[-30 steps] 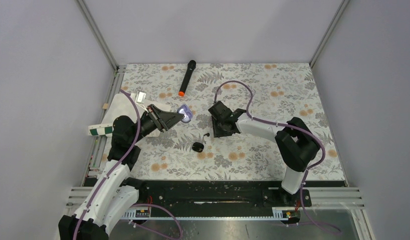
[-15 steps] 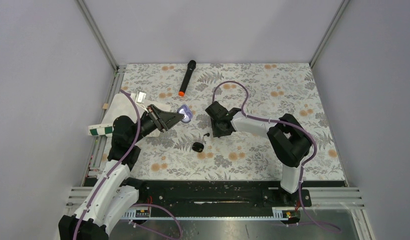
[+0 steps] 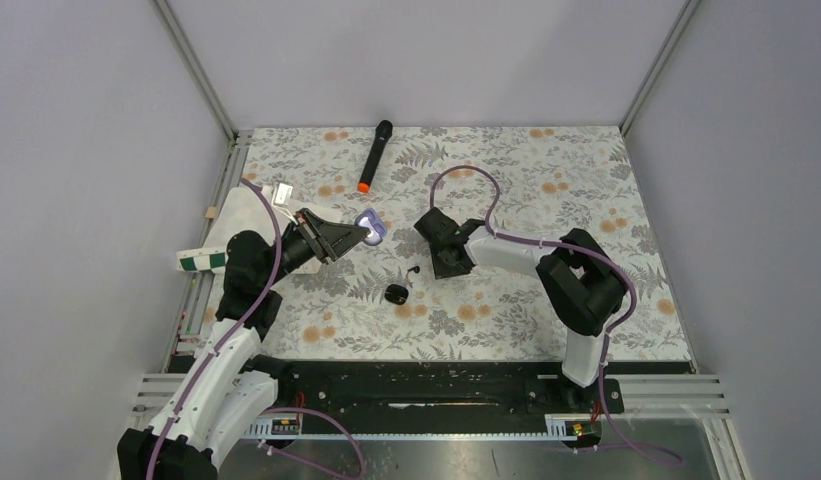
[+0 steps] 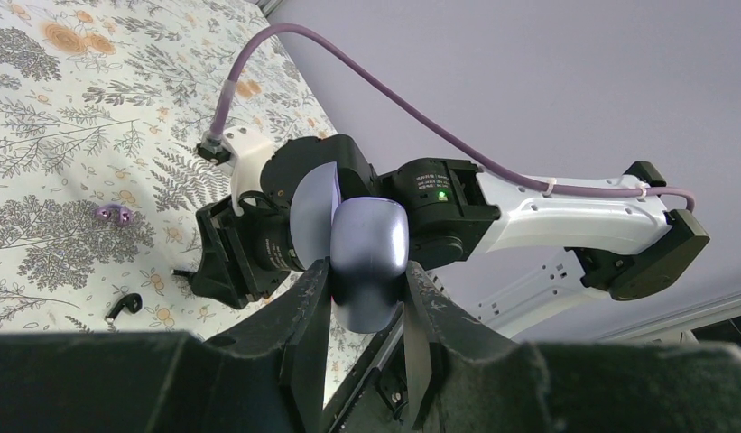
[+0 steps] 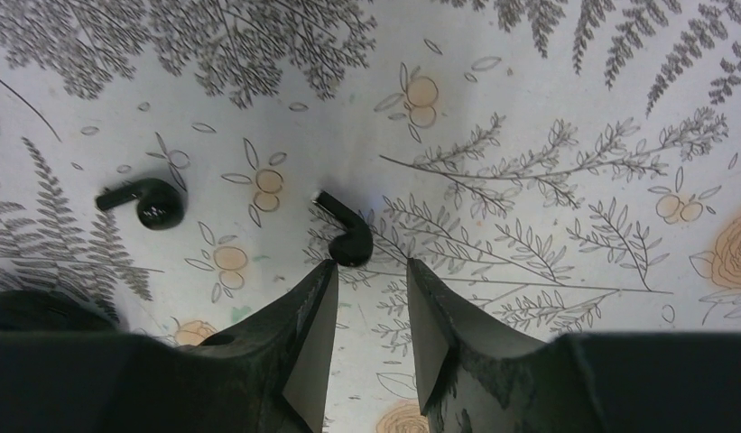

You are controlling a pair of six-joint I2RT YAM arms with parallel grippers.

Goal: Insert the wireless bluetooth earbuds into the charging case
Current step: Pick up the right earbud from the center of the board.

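The charging case (image 4: 371,248) is in my left gripper (image 4: 366,281). It is a glossy rounded shell that reflects pale lilac, and my two fingers are clamped on its sides at the centre of the left wrist view. A paler curved flap, its lid, stands open beside it. In the overhead view the case shows as a bright spot left of centre, over the floral table (image 3: 586,180). I cannot tell how high I hold it.

One earbud (image 5: 345,233) lies on the cloth in the middle of the right wrist view, just ahead of my right gripper (image 5: 367,271). That gripper's fingers stand apart with nothing between them. The bud's rounded body lies just beyond the left-hand fingertip, and its stem points to the upper left. The other earbud (image 5: 141,203) lies at the left of that view, well apart from my fingers.

Further out, a small purple object (image 4: 109,214) rests on the cloth at the left of the left wrist view. A black microphone (image 3: 373,157) with an orange band lies in the upper middle of the overhead view. A white and green box (image 3: 199,261) sits at the table's left edge.
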